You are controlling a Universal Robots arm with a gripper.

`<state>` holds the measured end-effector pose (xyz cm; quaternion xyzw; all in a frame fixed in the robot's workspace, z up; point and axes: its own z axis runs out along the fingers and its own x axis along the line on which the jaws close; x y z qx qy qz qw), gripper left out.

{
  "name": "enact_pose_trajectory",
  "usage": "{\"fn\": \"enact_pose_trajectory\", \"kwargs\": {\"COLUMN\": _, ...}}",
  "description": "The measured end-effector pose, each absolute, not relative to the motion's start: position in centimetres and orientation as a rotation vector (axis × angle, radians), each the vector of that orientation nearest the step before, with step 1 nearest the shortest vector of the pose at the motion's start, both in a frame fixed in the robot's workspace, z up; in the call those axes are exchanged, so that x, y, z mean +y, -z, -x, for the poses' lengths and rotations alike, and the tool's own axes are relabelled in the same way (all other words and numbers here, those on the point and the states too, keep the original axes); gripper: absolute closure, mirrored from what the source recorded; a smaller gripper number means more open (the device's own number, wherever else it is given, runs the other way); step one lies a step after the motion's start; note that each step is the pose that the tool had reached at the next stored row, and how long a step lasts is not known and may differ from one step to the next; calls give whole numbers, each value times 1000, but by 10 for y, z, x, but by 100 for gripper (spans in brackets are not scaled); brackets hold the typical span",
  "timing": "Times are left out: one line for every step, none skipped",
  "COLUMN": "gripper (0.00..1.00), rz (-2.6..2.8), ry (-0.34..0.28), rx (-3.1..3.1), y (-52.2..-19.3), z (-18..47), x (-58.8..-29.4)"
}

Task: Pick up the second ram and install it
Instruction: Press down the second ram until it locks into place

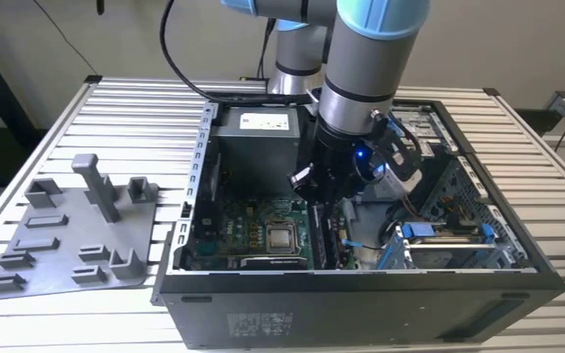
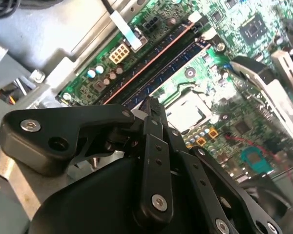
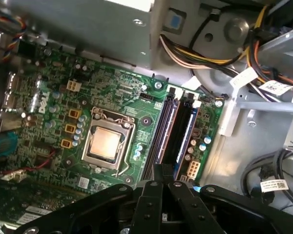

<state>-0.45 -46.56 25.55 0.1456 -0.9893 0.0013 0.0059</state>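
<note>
My gripper (image 1: 328, 200) hangs inside the open computer case (image 1: 361, 298), low over the motherboard's memory slots (image 3: 178, 131). In both wrist views its black fingertips (image 3: 158, 171) are pressed together with nothing visible between them, right above one end of the slots (image 2: 154, 61). Long, thin blackish strips run along these slots (image 1: 328, 239). They may be memory sticks, but I cannot tell which one is the second ram or how deep any of them sits.
A grey holder tray (image 1: 67, 243) with upright posts lies on the table at the exterior view's left. In the case are the grey power-supply box (image 1: 258, 140), the CPU socket (image 3: 106, 144), cable bundles (image 3: 210, 46) and a drive cage (image 1: 449, 239).
</note>
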Motion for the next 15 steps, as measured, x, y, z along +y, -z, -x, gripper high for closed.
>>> {"fn": "enact_pose_trajectory", "kwargs": {"gripper": 89, "rz": -484, "ry": -4, "rx": -3092, "y": -255, "z": 5, "x": -466}}
{"fn": "enact_pose_trajectory", "kwargs": {"gripper": 89, "rz": -511, "ry": -4, "rx": -3088, "y": -255, "z": 5, "x": -466}}
{"fn": "enact_pose_trajectory", "kwargs": {"gripper": 89, "rz": -537, "ry": -5, "rx": -3083, "y": -255, "z": 5, "x": -466}}
{"fn": "enact_pose_trajectory", "kwargs": {"gripper": 89, "rz": -564, "ry": -5, "rx": -3079, "y": -255, "z": 5, "x": -466}}
{"fn": "enact_pose_trajectory", "kwargs": {"gripper": 89, "rz": -592, "ry": -5, "rx": -3074, "y": -255, "z": 5, "x": -466}}
{"fn": "enact_pose_trajectory", "kwargs": {"gripper": 89, "rz": -619, "ry": -5, "rx": -3068, "y": -255, "z": 5, "x": -466}}
{"fn": "enact_pose_trajectory", "kwargs": {"gripper": 89, "rz": -648, "ry": -5, "rx": -3062, "y": -255, "z": 5, "x": -466}}
{"fn": "enact_pose_trajectory", "kwargs": {"gripper": 89, "rz": -674, "ry": -6, "rx": -3057, "y": -255, "z": 5, "x": -466}}
{"fn": "enact_pose_trajectory", "kwargs": {"gripper": 89, "rz": -698, "ry": -6, "rx": -3051, "y": -255, "z": 5, "x": -466}}
{"fn": "enact_pose_trajectory", "kwargs": {"gripper": 89, "rz": -720, "ry": -6, "rx": -3046, "y": -255, "z": 5, "x": -466}}
{"fn": "enact_pose_trajectory", "kwargs": {"gripper": 89, "rz": -746, "ry": -7, "rx": -3040, "y": -255, "z": 5, "x": -466}}
{"fn": "enact_pose_trajectory", "kwargs": {"gripper": 89, "rz": -770, "ry": -7, "rx": -3034, "y": -255, "z": 5, "x": -466}}
{"fn": "enact_pose_trajectory", "kwargs": {"gripper": 89, "rz": -796, "ry": -8, "rx": -3028, "y": -255, "z": 5, "x": -466}}
{"fn": "enact_pose_trajectory", "kwargs": {"gripper": 89, "rz": -820, "ry": -8, "rx": -3021, "y": -255, "z": 5, "x": -466}}
{"fn": "enact_pose_trajectory", "kwargs": {"gripper": 89, "rz": -846, "ry": -9, "rx": -3014, "y": -255, "z": 5, "x": -466}}
